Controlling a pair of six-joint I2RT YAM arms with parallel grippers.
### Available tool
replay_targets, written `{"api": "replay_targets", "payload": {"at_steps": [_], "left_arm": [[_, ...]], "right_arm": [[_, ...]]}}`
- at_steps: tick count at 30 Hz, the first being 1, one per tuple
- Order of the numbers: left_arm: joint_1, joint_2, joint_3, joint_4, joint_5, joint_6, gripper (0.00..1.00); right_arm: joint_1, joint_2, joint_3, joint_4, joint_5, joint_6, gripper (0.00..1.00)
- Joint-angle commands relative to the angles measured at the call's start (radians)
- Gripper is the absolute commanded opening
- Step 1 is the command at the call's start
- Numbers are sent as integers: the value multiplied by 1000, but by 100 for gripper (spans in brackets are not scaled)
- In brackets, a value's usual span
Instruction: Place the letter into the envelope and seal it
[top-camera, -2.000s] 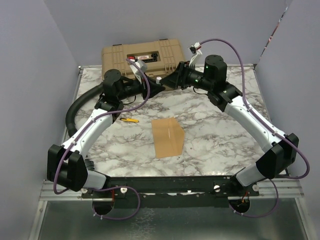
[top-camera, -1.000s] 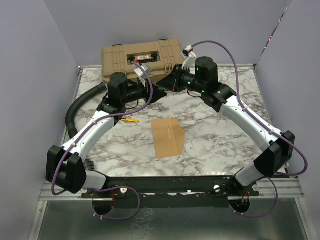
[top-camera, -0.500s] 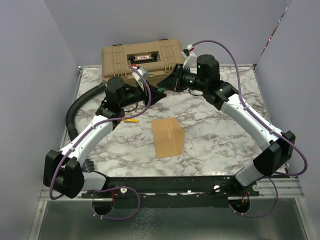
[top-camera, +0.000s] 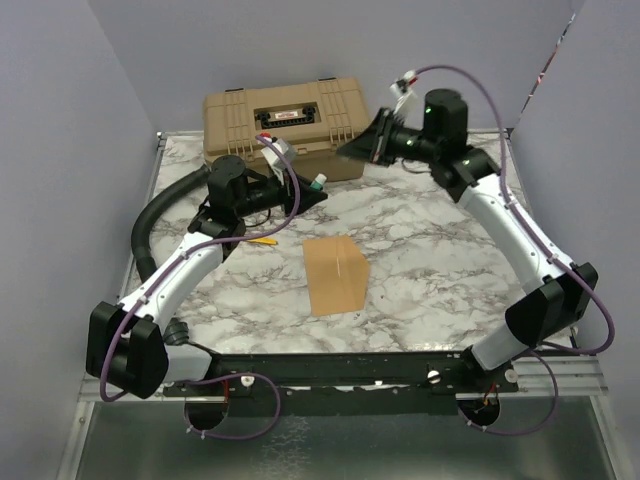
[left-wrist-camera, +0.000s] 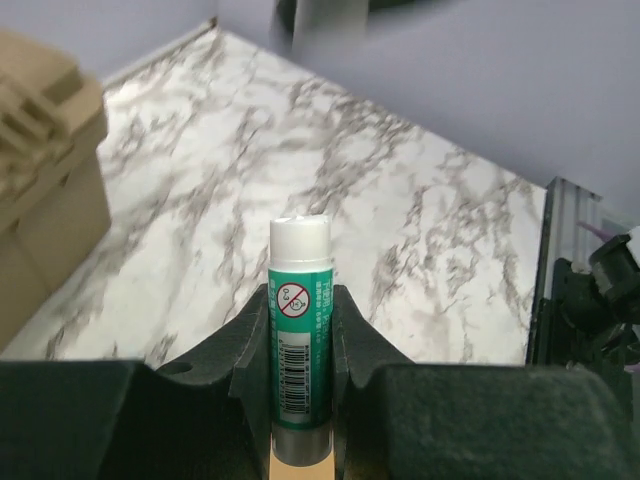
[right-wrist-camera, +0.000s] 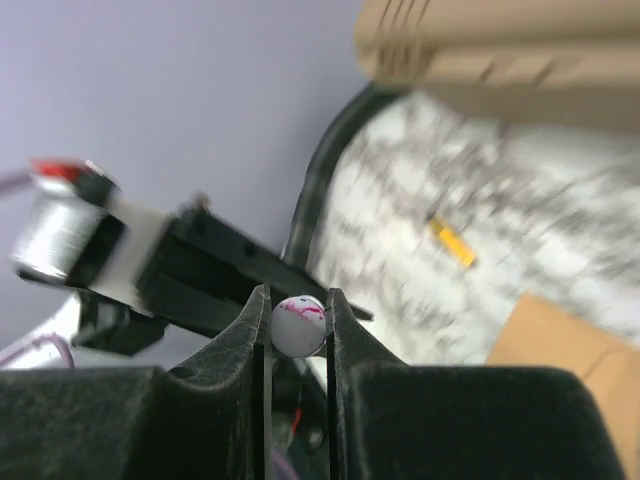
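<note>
The kraft-brown envelope (top-camera: 337, 277) lies flat on the marble table's middle; its corner also shows in the right wrist view (right-wrist-camera: 570, 370). The letter does not show as a separate sheet. My left gripper (top-camera: 316, 188) is raised behind the envelope, shut on an upright green glue stick (left-wrist-camera: 300, 330) with a white top. My right gripper (top-camera: 352, 150) hovers up and to the right of it, in front of the case, shut on a small white round cap (right-wrist-camera: 298, 325) with pink marks.
A big tan plastic case (top-camera: 285, 118) stands at the table's back and shows at the left wrist view's left (left-wrist-camera: 40, 200). A small yellow object (top-camera: 261, 240) lies left of the envelope. A black hose (top-camera: 160, 212) curves along the left side.
The two grippers met at the glue stick behind the envelope; the right gripper has now pulled away up and to the right with the white cap. The envelope has not moved.
</note>
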Motion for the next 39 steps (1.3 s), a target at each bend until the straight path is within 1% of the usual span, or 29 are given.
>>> {"api": "replay_targets", "payload": {"at_steps": [1,3,6,7,9,12,14,16,19,20,21,25,31,37,39], "left_arm": [[52,13,-36,-148,21,49,0],[51,13,-36,-154,13,58,0],[51,15,-39,-153,9,57,0],[51,18,-39,-153,7,55,0],[52,18,-33,-153,2,50,0],[52,15,-26,-140,-9,32,0],[52,16,-21,-129,-10,17,0],[52,17,-16,-114,-16,-5,0],[51,13,-20,-83,-30,-33,0],[52,11,-21,-74,-33,-39,0],[51,10,-21,-69,-35,-43,0],[51,10,-28,-58,-39,-65,0],[51,15,-30,-50,-38,-91,0],[51,16,-30,-50,-41,-101,0],[51,14,-31,-50,-42,-103,0]], "right_arm": [[-161,56,234,-160,-98,-62,0],[-162,76,261,-257,-100,-100,0],[-162,79,242,-268,-95,-141,0],[-162,75,224,-261,-69,-154,0],[-162,61,175,-249,33,-203,0],[-162,41,79,-229,254,-312,0],[-159,20,-38,-146,404,-362,0],[-150,-3,-194,-23,520,-410,0],[-136,-19,-393,140,655,-428,0],[-133,-19,-463,176,689,-416,0],[-133,-16,-492,183,723,-398,0],[-109,6,-591,267,793,-395,1],[-49,38,-773,503,933,-435,1],[-22,91,-867,636,962,-434,1],[-1,88,-915,714,964,-452,1]]}}
